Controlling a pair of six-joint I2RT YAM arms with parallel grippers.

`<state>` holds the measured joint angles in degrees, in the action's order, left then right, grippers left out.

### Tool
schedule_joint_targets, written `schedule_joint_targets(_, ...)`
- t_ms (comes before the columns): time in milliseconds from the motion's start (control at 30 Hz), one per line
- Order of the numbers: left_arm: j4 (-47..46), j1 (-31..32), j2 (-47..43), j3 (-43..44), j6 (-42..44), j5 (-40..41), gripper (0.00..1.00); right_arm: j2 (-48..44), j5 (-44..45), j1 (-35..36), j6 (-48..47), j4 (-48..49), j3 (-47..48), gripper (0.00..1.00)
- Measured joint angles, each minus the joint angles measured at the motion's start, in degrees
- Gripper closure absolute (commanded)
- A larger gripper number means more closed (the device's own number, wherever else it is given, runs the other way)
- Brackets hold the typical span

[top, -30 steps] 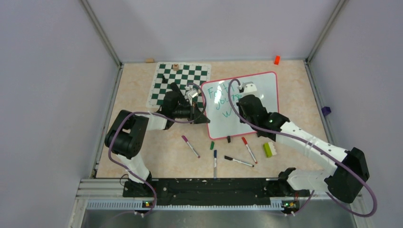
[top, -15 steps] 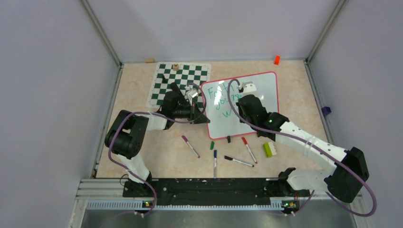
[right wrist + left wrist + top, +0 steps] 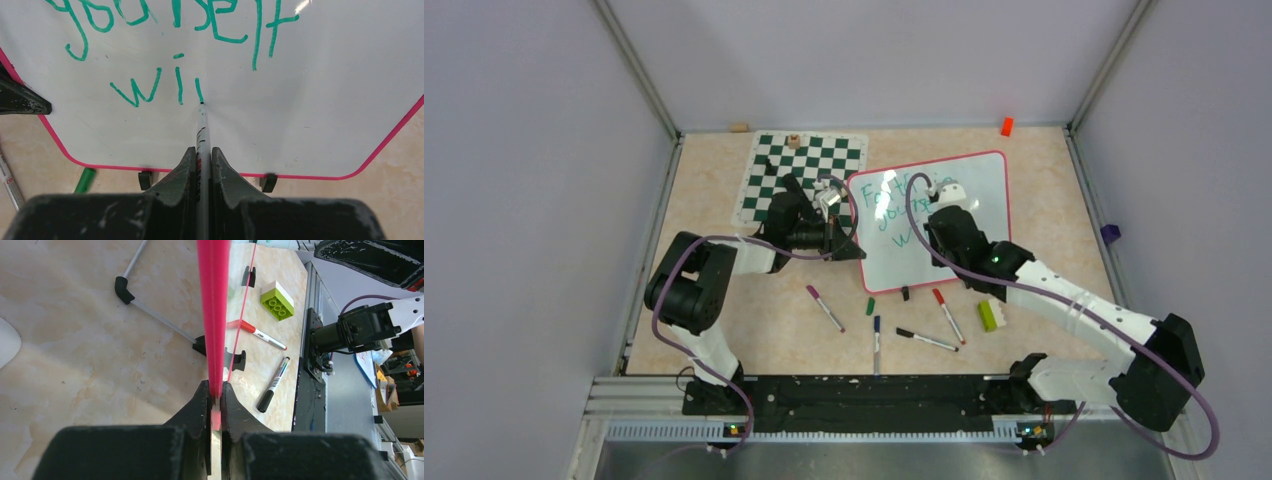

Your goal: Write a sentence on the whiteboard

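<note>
Your left fingers (image 3: 200, 407) clamp the red edge of the whiteboard (image 3: 979, 185), steadying it on the desk (image 3: 724, 200) beside the chess mat (image 3: 804, 165), probably against pen pressure. Your right fingers (image 3: 185, 170) are clenched on a marker (image 3: 202, 130), its tip touching the board after "wi" in the sentence (image 3: 179, 90). Loose markers (image 3: 944, 315) and a green brick (image 3: 989, 315) lie near the board's front edge; nothing seems to block the stroke.

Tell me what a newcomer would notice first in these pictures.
The whiteboard, mid-table, stands out for its teal writing, whose last line reads only "wi" and one stroke. The right pincer holds a marker with its tip at that stroke, while the left pincer clamps the board's red edge.
</note>
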<state>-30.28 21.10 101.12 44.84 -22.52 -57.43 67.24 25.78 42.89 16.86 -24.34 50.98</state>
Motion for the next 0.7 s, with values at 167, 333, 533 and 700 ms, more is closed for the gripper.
schedule_joint_targets(167, 0.00, 0.00, 0.00, 0.00, 0.00, 0.00, 1.00, 0.00, 0.04, 0.00, 0.33, -0.24, 0.00, 1.00)
schedule_joint_targets(333, 0.00, 0.00, 0.00, 0.00, -0.02, 0.00, 1.00, 0.13, 0.07, 0.00, 0.20, -0.20, 0.04, 1.00)
schedule_joint_targets(533, 0.04, 0.00, 0.00, 0.00, -0.04, 0.07, 1.00, 1.66, 0.33, 0.00, -0.48, -0.74, 1.97, 1.00)
schedule_joint_targets(700, 0.02, 0.00, 0.00, 0.00, -0.04, 0.07, 1.00, 2.58, 0.70, 0.00, -1.25, -0.59, 3.43, 1.00)
